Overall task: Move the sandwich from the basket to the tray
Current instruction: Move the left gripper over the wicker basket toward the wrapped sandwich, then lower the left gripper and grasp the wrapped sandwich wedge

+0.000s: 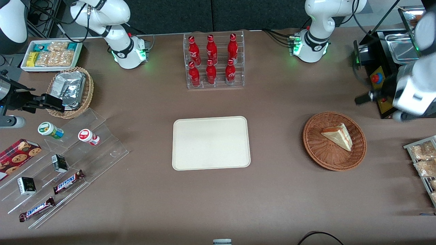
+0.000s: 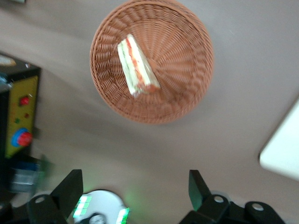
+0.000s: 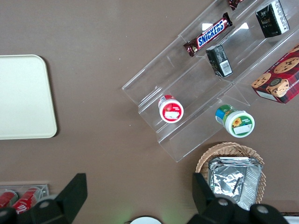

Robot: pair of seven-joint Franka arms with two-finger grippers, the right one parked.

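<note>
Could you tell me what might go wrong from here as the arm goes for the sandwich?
The sandwich lies flat and off-centre, so the open claw, not yet over the basket, may pinch soft bread badly or strike the rim. The light basket could slide. The tray is some way off, so a weak grip may drop it.
</note>
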